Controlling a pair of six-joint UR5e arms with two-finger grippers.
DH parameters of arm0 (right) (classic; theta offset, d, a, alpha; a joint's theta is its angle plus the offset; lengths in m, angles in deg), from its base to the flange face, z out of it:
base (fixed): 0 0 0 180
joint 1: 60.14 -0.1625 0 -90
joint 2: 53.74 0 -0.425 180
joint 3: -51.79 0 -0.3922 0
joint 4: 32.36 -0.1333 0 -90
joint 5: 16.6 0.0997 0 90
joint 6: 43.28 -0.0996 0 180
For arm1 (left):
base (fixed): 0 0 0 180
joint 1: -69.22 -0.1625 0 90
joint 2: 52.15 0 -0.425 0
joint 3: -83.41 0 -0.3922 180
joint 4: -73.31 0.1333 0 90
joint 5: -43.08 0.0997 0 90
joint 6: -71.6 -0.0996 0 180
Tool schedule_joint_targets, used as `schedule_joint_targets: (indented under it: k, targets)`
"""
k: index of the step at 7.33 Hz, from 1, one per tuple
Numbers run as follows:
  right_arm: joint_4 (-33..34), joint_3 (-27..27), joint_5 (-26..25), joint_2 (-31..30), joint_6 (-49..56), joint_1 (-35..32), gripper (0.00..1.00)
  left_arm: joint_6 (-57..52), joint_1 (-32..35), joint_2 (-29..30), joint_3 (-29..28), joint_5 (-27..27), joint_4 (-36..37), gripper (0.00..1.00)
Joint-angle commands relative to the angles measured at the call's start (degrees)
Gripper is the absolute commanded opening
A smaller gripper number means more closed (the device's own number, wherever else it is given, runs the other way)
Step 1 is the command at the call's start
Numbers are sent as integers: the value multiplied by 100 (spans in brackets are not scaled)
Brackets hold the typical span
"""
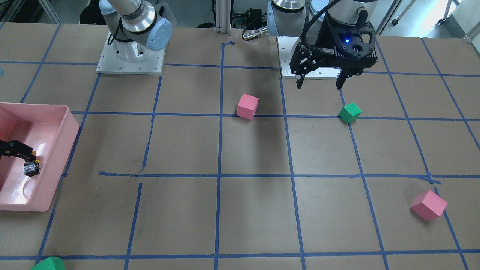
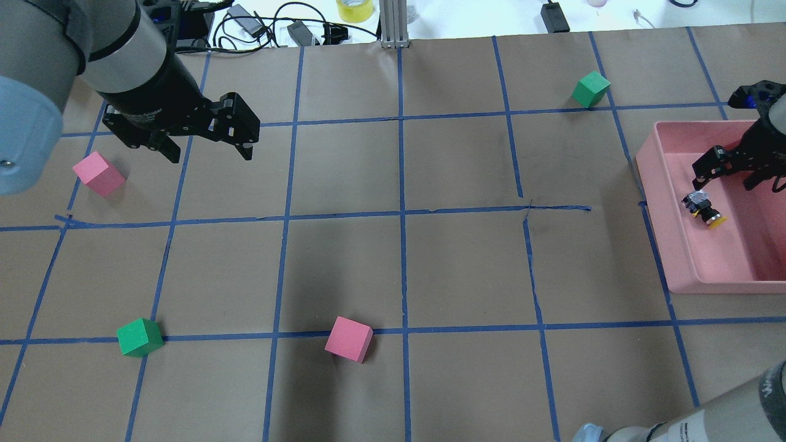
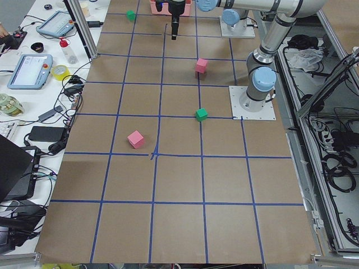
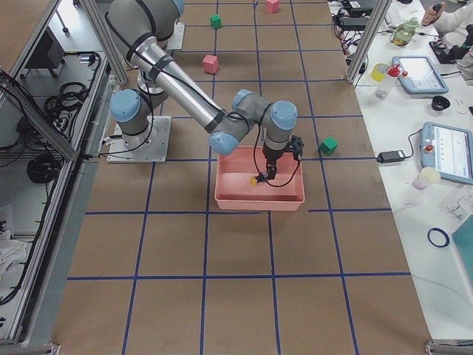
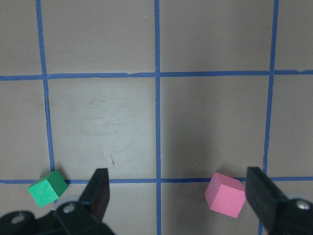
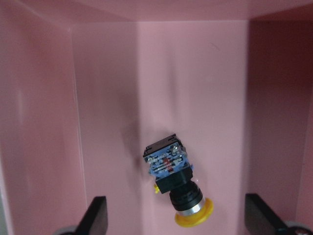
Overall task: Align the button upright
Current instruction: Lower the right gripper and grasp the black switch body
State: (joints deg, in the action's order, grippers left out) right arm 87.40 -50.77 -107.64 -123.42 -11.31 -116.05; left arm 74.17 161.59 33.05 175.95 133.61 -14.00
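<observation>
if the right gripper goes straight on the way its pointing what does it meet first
Probably the button, lying on its side in line between the open fingers of the right gripper. The fingertips look set to straddle it and touch the floor of the pink bin, though depth is unclear.

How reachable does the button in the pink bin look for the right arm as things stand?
Probably yes: the right gripper hangs open over the pink bin, just above the button, which lies on its side. Nothing shows between the fingers and it, and the bin walls stand apart from it.
</observation>
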Motion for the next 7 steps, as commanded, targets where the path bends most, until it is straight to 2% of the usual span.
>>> schedule_joint_targets:
  k: [1,7]
  targets:
    - [448,-421,-28,86,265,1,100,7,0,5,1,0,4,100]
    - [706,-388,-54,332,126,10,100,-2,0,-4,1,0,4,100]
